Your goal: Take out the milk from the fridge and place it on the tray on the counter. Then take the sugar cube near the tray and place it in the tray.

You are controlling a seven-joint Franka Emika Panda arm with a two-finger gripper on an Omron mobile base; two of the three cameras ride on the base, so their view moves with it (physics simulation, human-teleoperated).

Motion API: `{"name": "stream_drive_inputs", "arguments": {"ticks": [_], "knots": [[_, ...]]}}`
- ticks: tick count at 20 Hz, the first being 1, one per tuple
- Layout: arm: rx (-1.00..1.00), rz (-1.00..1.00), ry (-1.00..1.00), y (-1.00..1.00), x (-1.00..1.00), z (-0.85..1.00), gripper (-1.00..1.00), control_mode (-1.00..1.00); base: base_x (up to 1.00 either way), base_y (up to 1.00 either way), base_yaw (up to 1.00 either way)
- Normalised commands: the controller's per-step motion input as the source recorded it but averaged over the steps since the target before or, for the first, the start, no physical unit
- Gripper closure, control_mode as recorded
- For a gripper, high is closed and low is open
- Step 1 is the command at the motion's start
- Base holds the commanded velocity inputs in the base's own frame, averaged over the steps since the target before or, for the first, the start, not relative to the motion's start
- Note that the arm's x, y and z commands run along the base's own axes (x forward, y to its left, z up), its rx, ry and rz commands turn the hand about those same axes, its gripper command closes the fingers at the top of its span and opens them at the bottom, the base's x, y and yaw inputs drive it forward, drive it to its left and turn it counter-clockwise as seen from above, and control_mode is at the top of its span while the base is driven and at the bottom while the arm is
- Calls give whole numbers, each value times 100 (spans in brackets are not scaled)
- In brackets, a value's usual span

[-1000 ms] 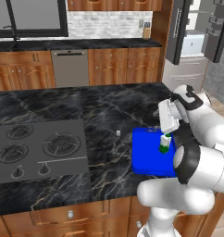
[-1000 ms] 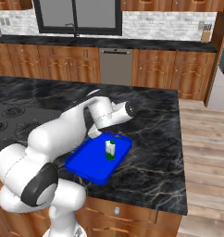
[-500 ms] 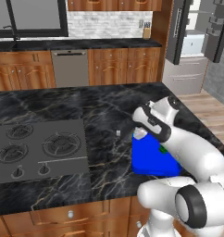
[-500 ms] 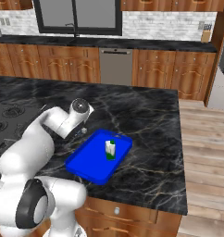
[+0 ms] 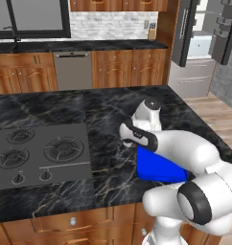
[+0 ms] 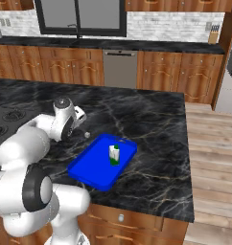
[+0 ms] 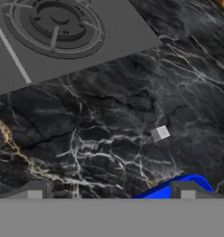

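Now for the sugar cube

Already the milk [image 6: 114, 154] stands upright in the blue tray [image 6: 89, 168], so the first half of the job looks done. The arm has swung off the tray toward the cooktop side, and the end effector [image 7: 109, 190] now hangs empty, jaws spread wide, over bare stone.

The sugar cube [image 7: 160, 133] lies on the bench [image 6: 156, 119] just off the tray's far corner, between tray and cooktop [image 5: 36, 153] — apart from both. From the hand view it sits ahead of the fingertips [image 7: 35, 190] and off to one side, so the hand probably needs to centre over it before coming down.

The bench is black marble with pale veins over brown wooden cabinets. Behind it runs a second counter with a steel dishwasher [image 6: 120, 69] and a dark window above; the fridge [image 5: 204, 33] stands open at the far side.
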Motion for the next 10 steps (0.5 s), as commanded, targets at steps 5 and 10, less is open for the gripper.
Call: {"name": "stream_drive_inputs", "arguments": {"ticks": [5, 10], "knots": [[-2, -3, 17, 0, 20, 12, -100, -100, 0, 0, 0], [-7, -3, 3, 0, 17, -5, -100, -100, 0, 0, 0]]}}
